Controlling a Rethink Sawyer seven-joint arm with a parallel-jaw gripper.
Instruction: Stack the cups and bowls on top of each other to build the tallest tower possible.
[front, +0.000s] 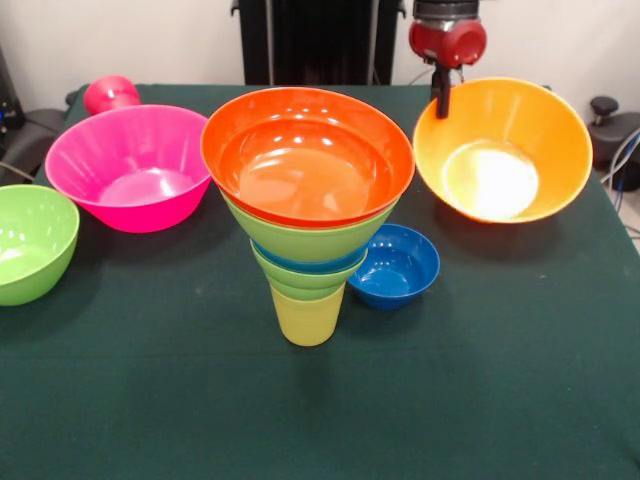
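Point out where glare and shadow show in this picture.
Front view: white glare spots on the orange-red bowl topping the tower; a washed-out patch inside the tilted yellow-orange bowl; soft shadow beneath the pink bowl; green table evenly lit.

We take this for a robotics lab: a cloth-covered counter (480, 400) beneath a red robot arm (447, 40), loose cables (622, 160), bare white wall (120, 40) behind

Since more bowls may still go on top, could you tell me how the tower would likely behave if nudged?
The tower would probably tip easily: it widens upward from a narrow yellow cup. Its glossy bowls may slide on each other. The top orange-red bowl already looks slightly tilted, so a sideways push seems risky.
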